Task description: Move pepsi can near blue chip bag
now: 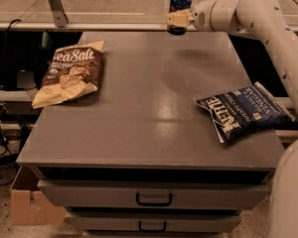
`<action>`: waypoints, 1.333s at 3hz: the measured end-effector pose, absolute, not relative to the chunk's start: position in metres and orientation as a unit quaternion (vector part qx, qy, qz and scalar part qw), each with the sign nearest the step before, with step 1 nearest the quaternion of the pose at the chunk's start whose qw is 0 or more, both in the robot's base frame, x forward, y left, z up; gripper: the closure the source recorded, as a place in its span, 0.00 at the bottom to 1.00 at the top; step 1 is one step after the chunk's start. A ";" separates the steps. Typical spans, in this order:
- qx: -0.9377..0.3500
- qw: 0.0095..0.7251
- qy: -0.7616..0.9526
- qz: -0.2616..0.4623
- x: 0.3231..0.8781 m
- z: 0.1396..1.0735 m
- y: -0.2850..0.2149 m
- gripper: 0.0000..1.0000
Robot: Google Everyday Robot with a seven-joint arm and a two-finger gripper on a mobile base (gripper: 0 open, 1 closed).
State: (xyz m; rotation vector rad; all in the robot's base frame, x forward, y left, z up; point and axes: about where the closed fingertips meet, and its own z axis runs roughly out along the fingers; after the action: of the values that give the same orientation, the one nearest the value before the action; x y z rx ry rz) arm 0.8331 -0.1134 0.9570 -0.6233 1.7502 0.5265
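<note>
While the pincer (177, 20) clasps the dark blue pepsi can (180, 0) at the far edge of the grey bench (139, 133), carrying it toward the crinkled navy chip bag (243, 110), near right, seems next.

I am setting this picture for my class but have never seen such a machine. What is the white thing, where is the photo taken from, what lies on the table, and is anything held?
The white thing is a robot arm, stretched from the right to the far edge of the grey table. At its tip is the tool, the part that grasps. The single picture looks down on the table from its near side; where the camera sits is not known. On the table lie a brown Sea Salt bag at the left and the blue chip bag at the right. The tool is at the pepsi can at the far edge; whether it grips the can cannot be told.
</note>
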 end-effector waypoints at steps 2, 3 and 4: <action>-0.327 0.555 0.716 0.270 0.755 0.963 -0.105 1.00; -0.348 0.543 0.712 0.278 0.725 0.950 -0.111 1.00; -0.363 0.528 0.715 0.279 0.703 0.929 -0.125 1.00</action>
State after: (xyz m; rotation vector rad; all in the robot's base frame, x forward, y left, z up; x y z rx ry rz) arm 0.7029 -0.1248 0.9295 -0.8670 1.7097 0.6671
